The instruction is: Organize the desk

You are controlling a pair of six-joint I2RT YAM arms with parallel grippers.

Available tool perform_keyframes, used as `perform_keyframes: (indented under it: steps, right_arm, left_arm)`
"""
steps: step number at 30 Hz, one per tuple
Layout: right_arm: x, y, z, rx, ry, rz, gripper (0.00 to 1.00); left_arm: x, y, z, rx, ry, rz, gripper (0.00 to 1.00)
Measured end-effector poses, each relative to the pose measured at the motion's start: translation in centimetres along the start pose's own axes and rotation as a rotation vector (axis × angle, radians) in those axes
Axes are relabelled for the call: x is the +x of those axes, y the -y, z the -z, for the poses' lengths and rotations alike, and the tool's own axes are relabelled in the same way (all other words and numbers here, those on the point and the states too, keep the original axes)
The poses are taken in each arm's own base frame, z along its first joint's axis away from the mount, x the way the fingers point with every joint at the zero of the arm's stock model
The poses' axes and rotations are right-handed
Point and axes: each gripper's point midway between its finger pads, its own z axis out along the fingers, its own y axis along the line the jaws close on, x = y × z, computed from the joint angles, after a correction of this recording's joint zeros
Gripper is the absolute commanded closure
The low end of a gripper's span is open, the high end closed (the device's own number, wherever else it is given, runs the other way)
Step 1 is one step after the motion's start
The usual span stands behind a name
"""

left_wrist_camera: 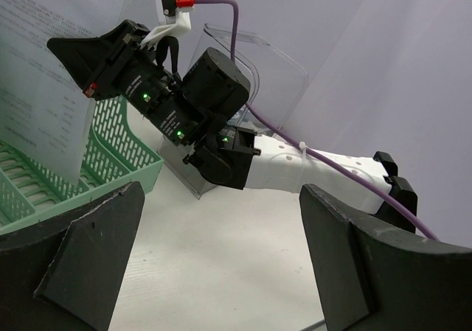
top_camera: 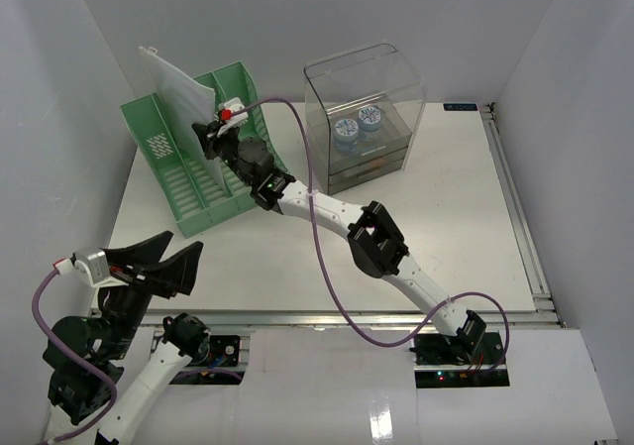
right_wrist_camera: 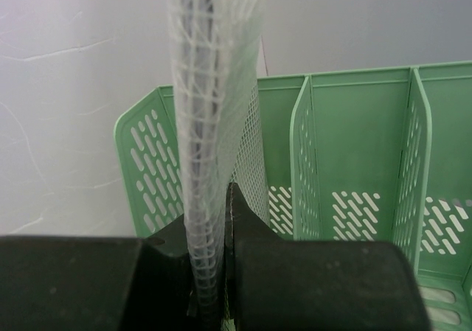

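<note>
Far left on the desk [top_camera: 436, 237], the right gripper [top_camera: 206, 131] is clamped tight on a translucent mesh sleeve [top_camera: 178, 80]. The right wrist view shows the sleeve edge-on, pinched between the black fingers [right_wrist_camera: 310, 279]. It stands tilted, leaning left, above the green file rack [top_camera: 188, 182].

Writing: in the left wrist view we see rows of printed text on the sheet inside the sleeve, too small and blurred to read.

Around:
- The clear drawer box [top_camera: 367, 98] sits at far centre, just right of the rack. Two round blue-and-white items [top_camera: 357, 125] lie inside on top of the drawers; we can't tell what they are.
- The right arm lies diagonally across the middle of the desk and covers part of the rack's right slots from above.
- A purple cable [top_camera: 312, 182] runs from a red connector [top_camera: 229, 115] at the right wrist, looping back to that arm's base.
- The left gripper [top_camera: 163, 259] hangs over the desk's near-left corner, jaws wide and holding nothing, well apart from the rack.
- A metal rail [top_camera: 347, 318] runs along the desk's near edge.

Hidden: the sleeve's lower edge drops among the rack dividers. We can't tell which slot it is in, or whether it touches the floor. Both wrist views cut the rack off.
</note>
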Motion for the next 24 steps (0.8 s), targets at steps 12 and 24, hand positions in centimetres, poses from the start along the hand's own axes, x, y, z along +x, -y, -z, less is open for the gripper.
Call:
perform_keyframes:
  steps: [12, 24]
  right_arm:
    - [3.1, -0.7, 0.8, -0.078, -0.033, 0.038, 0.19]
    - [2.9, -1.8, 3.1, -0.222, -0.142, 0.199, 0.10]
  left_arm:
    - [0.5, -0.1, -0.1, -0.005, -0.014, 0.002, 0.02]
    - [1.0, 0.2, 0.0, 0.010, -0.034, 0.033, 0.02]
